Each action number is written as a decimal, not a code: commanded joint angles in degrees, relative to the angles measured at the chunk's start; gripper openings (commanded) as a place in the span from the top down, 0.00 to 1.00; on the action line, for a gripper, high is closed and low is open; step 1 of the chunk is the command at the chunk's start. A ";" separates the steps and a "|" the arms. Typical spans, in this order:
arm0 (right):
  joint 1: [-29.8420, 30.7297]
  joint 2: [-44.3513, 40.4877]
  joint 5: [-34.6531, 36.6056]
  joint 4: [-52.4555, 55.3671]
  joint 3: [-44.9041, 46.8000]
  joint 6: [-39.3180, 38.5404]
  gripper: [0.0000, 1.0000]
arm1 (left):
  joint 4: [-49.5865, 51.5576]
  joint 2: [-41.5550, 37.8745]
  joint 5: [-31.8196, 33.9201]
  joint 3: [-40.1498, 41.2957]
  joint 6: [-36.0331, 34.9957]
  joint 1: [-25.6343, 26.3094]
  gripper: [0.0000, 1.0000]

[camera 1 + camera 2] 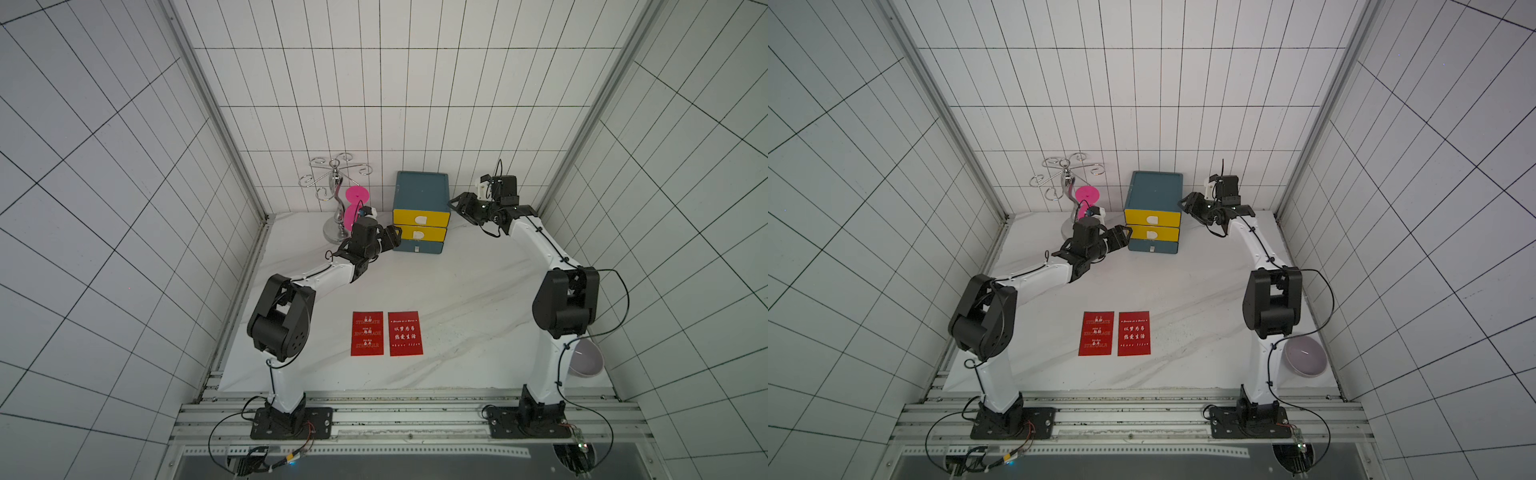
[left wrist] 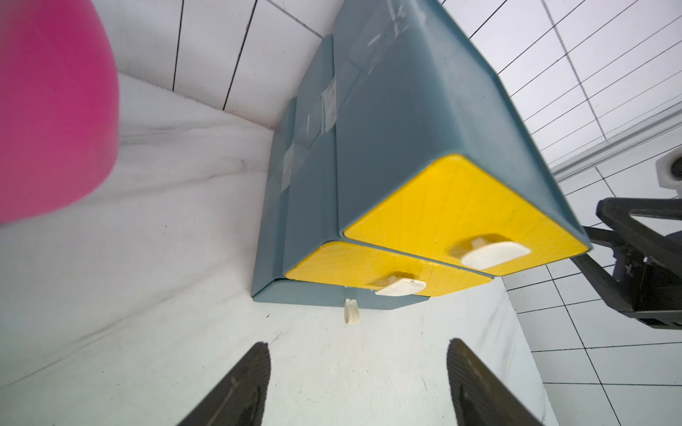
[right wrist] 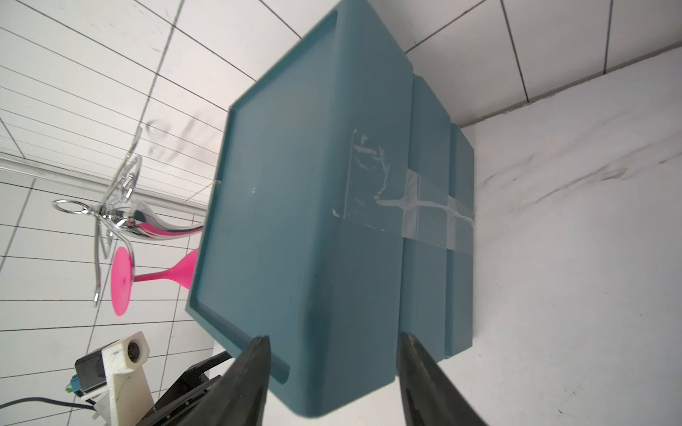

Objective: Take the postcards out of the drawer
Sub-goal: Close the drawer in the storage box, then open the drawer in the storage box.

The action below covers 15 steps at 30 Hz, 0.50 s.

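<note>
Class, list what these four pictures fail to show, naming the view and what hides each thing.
1. Drawer unit interior: every view, hidden by casing and closed fronts; any postcard inside cannot be told.
2. Purple bowl: in a top view, partly behind the right arm.
3. Pink goblet: left wrist view, blurred, cut off by the edge.
4. Postcards: both top views, small print too small to read.
</note>
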State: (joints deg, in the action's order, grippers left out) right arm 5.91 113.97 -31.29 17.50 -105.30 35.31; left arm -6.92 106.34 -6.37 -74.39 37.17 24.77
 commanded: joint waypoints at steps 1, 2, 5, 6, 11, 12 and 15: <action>-0.81 -5.99 -2.15 -4.18 5.14 3.44 0.42 | 3.28 -3.09 -1.41 0.61 -4.50 -1.14 0.25; -0.81 -7.21 -2.71 -5.99 7.57 4.67 0.42 | 4.06 -3.72 -1.78 -0.13 -5.92 -1.35 0.25; -0.49 -10.76 -3.78 -14.66 18.11 10.45 0.42 | 9.41 -3.75 -4.22 -5.67 -11.44 -1.76 0.24; -0.25 -11.87 -3.89 -18.20 22.35 12.55 0.42 | 11.72 -3.20 -4.47 -8.16 -13.82 -1.75 0.24; 2.82 -13.80 0.29 -32.85 38.30 20.18 0.44 | 18.67 0.22 -5.53 -18.63 -22.08 -1.84 0.23; 3.82 -13.27 1.05 -35.40 40.38 21.33 0.44 | 19.63 1.05 -6.35 -20.71 -23.18 -1.97 0.23; 6.73 -10.24 3.99 -44.64 44.85 25.65 0.45 | 20.47 3.75 -9.21 -25.55 -25.98 -1.92 0.22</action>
State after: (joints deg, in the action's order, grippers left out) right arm 9.96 101.86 -30.48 -13.23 -64.16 54.46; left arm 9.45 106.83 -12.19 -96.49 17.21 22.92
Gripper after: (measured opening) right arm 0.549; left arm 0.781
